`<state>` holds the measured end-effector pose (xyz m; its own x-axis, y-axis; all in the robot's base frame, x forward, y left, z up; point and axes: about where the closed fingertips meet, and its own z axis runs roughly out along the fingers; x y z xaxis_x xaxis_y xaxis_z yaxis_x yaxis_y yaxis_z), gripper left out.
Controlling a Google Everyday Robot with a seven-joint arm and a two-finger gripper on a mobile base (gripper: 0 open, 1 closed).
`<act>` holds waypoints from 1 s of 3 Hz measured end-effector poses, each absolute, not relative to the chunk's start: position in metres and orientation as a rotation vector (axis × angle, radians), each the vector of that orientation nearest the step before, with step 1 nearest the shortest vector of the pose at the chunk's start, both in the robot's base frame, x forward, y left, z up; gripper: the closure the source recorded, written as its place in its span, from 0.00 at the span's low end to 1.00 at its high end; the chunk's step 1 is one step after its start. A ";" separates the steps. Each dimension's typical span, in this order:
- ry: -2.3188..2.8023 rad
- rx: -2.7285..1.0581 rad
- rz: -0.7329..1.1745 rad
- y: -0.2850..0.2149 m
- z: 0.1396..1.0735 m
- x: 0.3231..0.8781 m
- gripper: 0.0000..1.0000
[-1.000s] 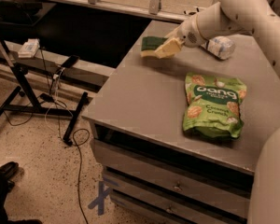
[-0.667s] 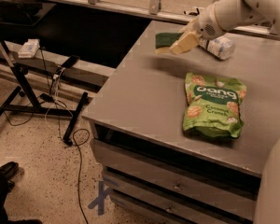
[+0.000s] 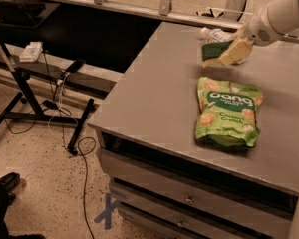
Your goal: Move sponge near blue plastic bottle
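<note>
Tool (image 3: 230, 53), clenched on the sponge (image 3: 213, 50) at six o'clock of the blue plastic bottle (image 3: 217, 34), grips foam that looks light and squashy, best pinched across its middle

Only legible print from my seat: the snack bag (image 3: 226, 112), at 3 o'clock in the camera view, flat on the table (image 3: 154, 93). I read the large white letters across its upper half as "oang", though the first letter is uncertain. Beneath them, two smaller lines: "Coconut" and "Crunch".

Blue X (image 3: 107, 211) marked on the floor, 7 o'clock. A mark only, no lettering.

Blue plastic bottle (image 3: 218, 34), 1 o'clock: light label, nothing I can read.

Gripper (image 3: 225, 55) at 1 o'clock, just below the bottle, clamped on the sponge (image 3: 213, 49). I see no markings on either.
</note>
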<state>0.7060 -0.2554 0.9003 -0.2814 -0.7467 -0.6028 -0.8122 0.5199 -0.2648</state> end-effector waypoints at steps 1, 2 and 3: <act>2.137 -1.215 0.056 -0.299 0.894 0.703 1.00; 2.169 -1.168 0.004 -0.334 0.896 0.700 1.00; 2.198 -1.156 -0.014 -0.353 0.892 0.694 1.00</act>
<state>0.6941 -0.3531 0.8924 -0.4032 -0.7416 -0.5361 -0.7346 0.6116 -0.2937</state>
